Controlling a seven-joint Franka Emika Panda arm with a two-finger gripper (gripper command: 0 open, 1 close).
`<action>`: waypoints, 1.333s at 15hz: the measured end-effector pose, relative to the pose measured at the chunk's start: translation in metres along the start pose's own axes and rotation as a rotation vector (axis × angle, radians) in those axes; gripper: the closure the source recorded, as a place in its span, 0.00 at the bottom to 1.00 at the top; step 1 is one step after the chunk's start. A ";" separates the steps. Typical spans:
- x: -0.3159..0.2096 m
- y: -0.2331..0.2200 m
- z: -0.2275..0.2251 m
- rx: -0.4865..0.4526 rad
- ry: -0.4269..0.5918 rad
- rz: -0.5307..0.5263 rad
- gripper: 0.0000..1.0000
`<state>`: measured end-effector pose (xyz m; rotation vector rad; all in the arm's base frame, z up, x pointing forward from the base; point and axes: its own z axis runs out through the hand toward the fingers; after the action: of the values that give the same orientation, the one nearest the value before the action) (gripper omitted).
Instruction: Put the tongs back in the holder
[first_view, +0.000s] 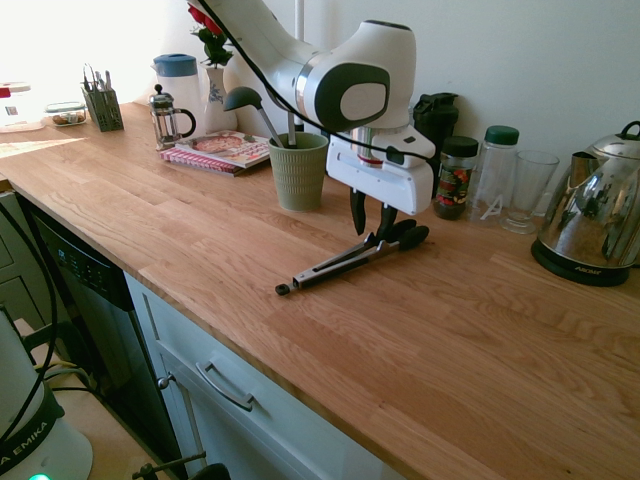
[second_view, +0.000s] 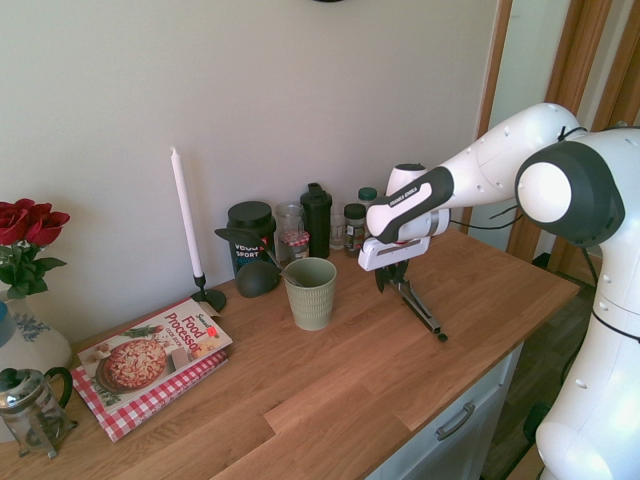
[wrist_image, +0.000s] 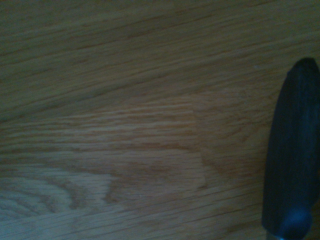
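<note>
One pair of tongs (first_view: 335, 267) is lying flat on the surface (first_view: 200, 245), its hinge end pointing towards the front edge and its black tips towards the back. The lone arm's jaws (first_view: 372, 236) are hanging right over the tip half, so the coming grip is turning on straddling that long axis. They're standing parted, clenching nothing that I'm seeing, though whether they're brushing the metal I can't tell. The green holder (first_view: 299, 182) is standing near the back edge, apart from the tongs.
</note>
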<state>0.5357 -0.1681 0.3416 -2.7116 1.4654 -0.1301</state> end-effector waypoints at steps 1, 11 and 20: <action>0.000 0.000 0.002 0.000 -0.001 0.001 1.00; -0.005 -0.012 0.006 0.003 -0.004 -0.017 1.00; -0.018 -0.057 -0.188 0.117 0.022 -0.124 1.00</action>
<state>0.5544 -0.1239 0.5332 -2.7130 1.2522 -0.2441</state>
